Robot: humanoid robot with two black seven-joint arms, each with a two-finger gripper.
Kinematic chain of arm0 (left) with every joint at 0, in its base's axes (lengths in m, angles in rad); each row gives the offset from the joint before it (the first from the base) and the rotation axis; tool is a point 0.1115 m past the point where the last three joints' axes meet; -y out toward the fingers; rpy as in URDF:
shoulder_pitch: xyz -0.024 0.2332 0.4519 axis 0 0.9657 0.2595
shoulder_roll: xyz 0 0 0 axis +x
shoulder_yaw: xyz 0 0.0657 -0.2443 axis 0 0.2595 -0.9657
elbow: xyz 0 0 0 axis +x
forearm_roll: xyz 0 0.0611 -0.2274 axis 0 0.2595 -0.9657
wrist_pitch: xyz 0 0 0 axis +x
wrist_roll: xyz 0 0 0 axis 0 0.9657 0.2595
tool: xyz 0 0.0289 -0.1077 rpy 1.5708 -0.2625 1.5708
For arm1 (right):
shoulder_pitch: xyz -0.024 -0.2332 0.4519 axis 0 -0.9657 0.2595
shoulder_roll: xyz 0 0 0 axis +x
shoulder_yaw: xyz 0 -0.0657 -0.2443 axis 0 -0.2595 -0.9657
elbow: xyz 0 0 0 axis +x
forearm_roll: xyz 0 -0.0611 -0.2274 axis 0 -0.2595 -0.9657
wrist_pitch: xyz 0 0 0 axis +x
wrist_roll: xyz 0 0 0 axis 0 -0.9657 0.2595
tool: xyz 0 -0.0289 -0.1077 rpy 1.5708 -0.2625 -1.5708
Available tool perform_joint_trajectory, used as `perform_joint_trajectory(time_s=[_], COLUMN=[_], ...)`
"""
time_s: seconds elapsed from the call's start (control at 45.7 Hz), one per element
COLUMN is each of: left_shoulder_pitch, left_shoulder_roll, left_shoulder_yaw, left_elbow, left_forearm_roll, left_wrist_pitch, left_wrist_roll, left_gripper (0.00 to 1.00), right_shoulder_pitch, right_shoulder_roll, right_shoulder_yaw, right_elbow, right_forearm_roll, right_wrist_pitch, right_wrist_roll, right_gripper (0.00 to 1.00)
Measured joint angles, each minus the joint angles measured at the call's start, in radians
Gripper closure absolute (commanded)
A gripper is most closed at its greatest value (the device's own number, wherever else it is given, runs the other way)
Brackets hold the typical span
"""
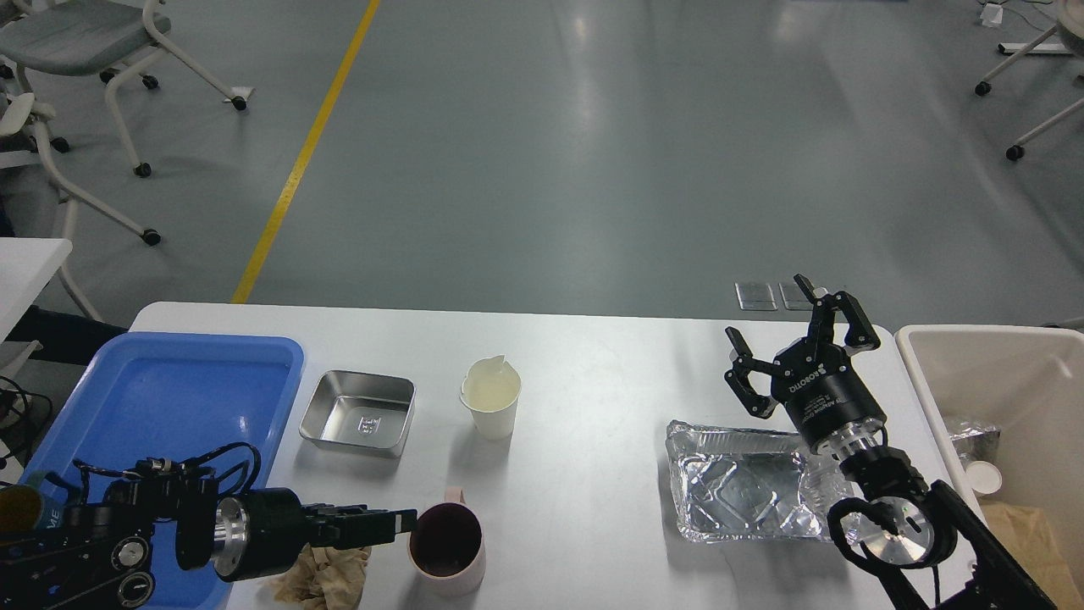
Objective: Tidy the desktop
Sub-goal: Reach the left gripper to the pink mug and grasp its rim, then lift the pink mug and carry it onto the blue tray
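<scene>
Desktop (593, 356): white, smooth, rectangular, with rounded corners; lies flat and level. Spans nearly the full width of the head view.
</scene>
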State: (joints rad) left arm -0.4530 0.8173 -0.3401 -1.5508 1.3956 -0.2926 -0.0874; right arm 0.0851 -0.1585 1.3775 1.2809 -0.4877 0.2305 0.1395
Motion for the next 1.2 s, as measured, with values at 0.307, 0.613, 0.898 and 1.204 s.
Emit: perform_joint_trajectory(time_s=[0.307,0.613,0.898,1.204], left_shoulder_pitch=[0.004,0.003,0.001,0.006], left_shoulder_roll=[-0.026,-0.079,-0.13,-0.148], left_shoulder_yaw=[0.003,0.04,0.045,0.05], left_elbow=[0.003,0.047,0.078,0.105], left_forearm_roll=[0.048,0.05,0.048,0.036], left_wrist_pitch=[0.004,0.004,0.001,-0.001], left_wrist_roll=[0.005,0.062,0.066,0.058], left_gripper=[0.22,0.43,0.68,0.89], right_shoulder_pitch=[-0.005,0.002,-0.001,-0.001], right_shoulder_roll=[0.0,0.001,0.001,0.0], right_shoulder_yaw=[0.002,0.002,0.002,0.002], right_elbow=[0.0,0.0,0.023,0.023], right_forearm_roll=[0.0,0.0,0.0,0.0], right_wrist_pitch=[-0.001,-0.001,-0.001,-0.005], right_wrist_roll=[0.002,0.002,0.002,0.002], right_gripper=[0.0,0.0,0.0,0.0])
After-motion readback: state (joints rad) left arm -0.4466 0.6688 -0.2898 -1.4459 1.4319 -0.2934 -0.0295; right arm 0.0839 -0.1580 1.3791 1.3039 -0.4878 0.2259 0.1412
